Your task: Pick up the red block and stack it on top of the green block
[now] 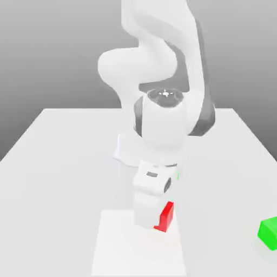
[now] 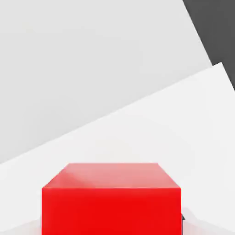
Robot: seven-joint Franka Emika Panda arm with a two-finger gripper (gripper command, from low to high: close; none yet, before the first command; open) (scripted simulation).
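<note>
The red block [image 1: 165, 216] rests on the white table [image 1: 65, 162] near its front, half hidden behind the white hand of my arm. My gripper [image 1: 157, 217] is down on it, shut, with the block between its fingers. In the hand view the red block [image 2: 112, 202] sits very close and centred, with its top face and one side face showing. The green block [image 1: 269, 232] lies on the table far off at the exterior view's right, near the picture's edge, well apart from the red one.
A paler square patch [image 1: 138, 249] marks the table under the red block. The arm's base and bulky links [image 1: 162, 124] rise behind the hand at mid-table. The table's edge and dark floor [image 2: 215, 23] show in the hand view.
</note>
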